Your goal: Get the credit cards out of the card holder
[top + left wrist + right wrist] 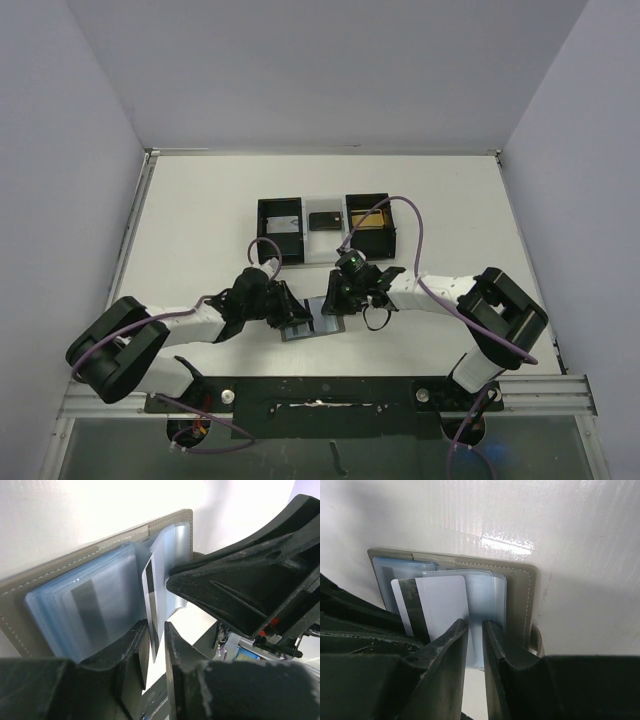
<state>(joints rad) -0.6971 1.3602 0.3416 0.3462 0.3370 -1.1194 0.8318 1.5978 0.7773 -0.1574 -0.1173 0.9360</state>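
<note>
Left gripper (156,626) astride card (150,587), edge-on; face-on right-wrist

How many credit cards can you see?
2. One credit card stands partly pulled out between the jaws of the left gripper; a second credit card lies in a clear sleeve of the card holder. More may hide in other sleeves.

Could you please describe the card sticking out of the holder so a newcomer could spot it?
Near the front middle of the white table lies an open grey card holder with bluish clear sleeves. The card pokes out of those sleeves: plain white with a dark stripe along one edge, whereas its neighbours sit behind bluish plastic.
</note>
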